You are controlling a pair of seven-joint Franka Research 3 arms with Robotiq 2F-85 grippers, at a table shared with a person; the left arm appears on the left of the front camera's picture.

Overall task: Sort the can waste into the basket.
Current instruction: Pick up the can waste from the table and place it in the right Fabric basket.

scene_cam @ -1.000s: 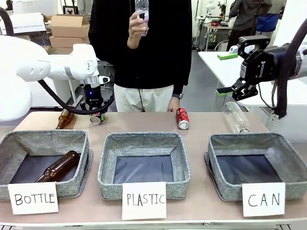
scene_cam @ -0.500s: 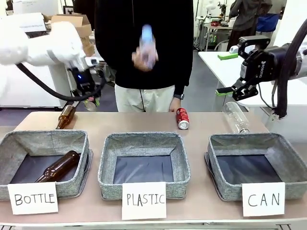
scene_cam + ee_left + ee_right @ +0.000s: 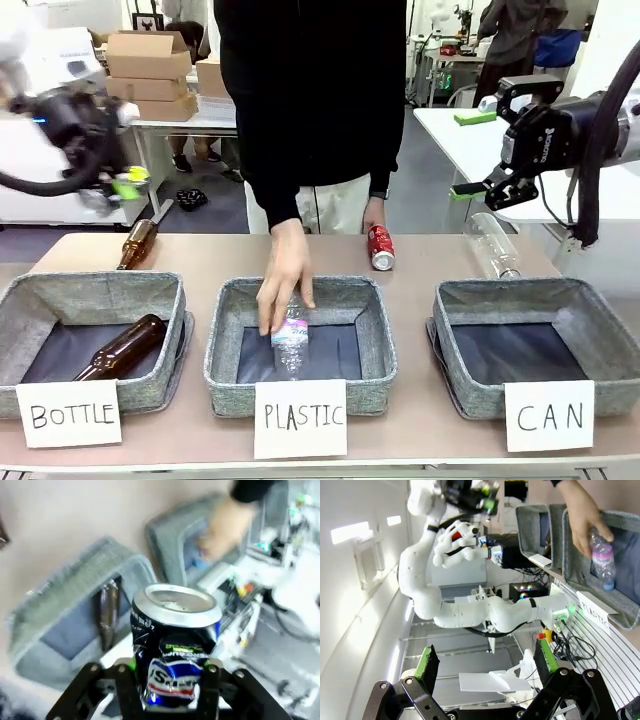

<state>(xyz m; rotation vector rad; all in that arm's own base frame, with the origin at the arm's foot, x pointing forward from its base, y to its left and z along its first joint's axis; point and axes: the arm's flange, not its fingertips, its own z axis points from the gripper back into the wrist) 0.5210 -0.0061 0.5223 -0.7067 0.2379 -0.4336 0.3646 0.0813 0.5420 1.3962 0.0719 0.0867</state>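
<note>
The left gripper (image 3: 118,185), fingers clamped on the black metal can with blue-and-red print (image 3: 175,645), has risen off the tabletop (image 3: 440,262) to the frame's upper left. It must now cross to the grey woven basket carded "CAN" (image 3: 510,290), lower right. The red metal can (image 3: 381,247) lies at centre; the right gripper (image 3: 487,192) has its fingers apart.

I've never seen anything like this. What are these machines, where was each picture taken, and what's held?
Two white robot arms share a table with a person. One picture looks across the table from the robot's side; the other two come from wrist cameras. The left gripper is shut on a black can, off the table. The right gripper hangs open, empty. The person's hand holds a plastic bottle in the PLASTIC basket. A red can, a clear bottle and a brown bottle lie on the table; the CAN basket stands at the right.
</note>
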